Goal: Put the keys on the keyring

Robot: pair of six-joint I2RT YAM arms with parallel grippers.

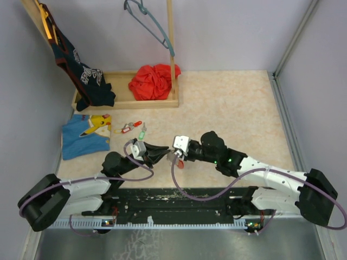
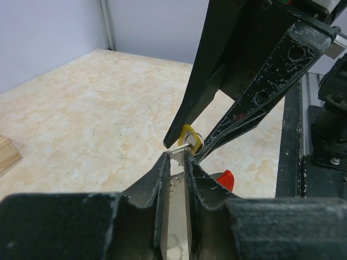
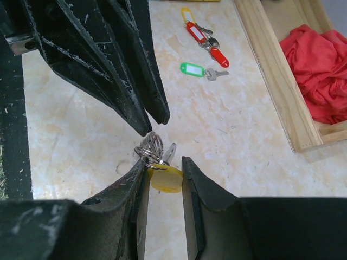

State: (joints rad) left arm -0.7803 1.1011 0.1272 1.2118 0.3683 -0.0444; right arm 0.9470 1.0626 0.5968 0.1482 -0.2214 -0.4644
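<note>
My two grippers meet tip to tip at the table's near middle. My left gripper [image 1: 165, 154] [image 2: 176, 156] is slightly open and empty, its tips right at a thin silver metal piece of the keyring [image 3: 150, 146], a tuft of grey wire rings; its red part [image 2: 226, 179] shows just behind. My right gripper [image 1: 175, 158] [image 3: 164, 162] is shut on a yellow-headed key [image 3: 166, 179] [image 2: 189, 135] that touches those rings. A red-tagged bunch of keys [image 3: 198, 33] [image 1: 130, 127] and a green-tagged key [image 3: 193, 69] [image 1: 142, 130] lie on the table farther back.
A wooden tray [image 1: 128, 102] with a red cloth [image 1: 154, 81] stands at the back, under a rack with a dark shirt [image 1: 81, 73] and a teal hanger [image 1: 154, 24]. A blue cloth with a yellow cartoon print [image 1: 85, 135] lies at the left. Walls close both sides.
</note>
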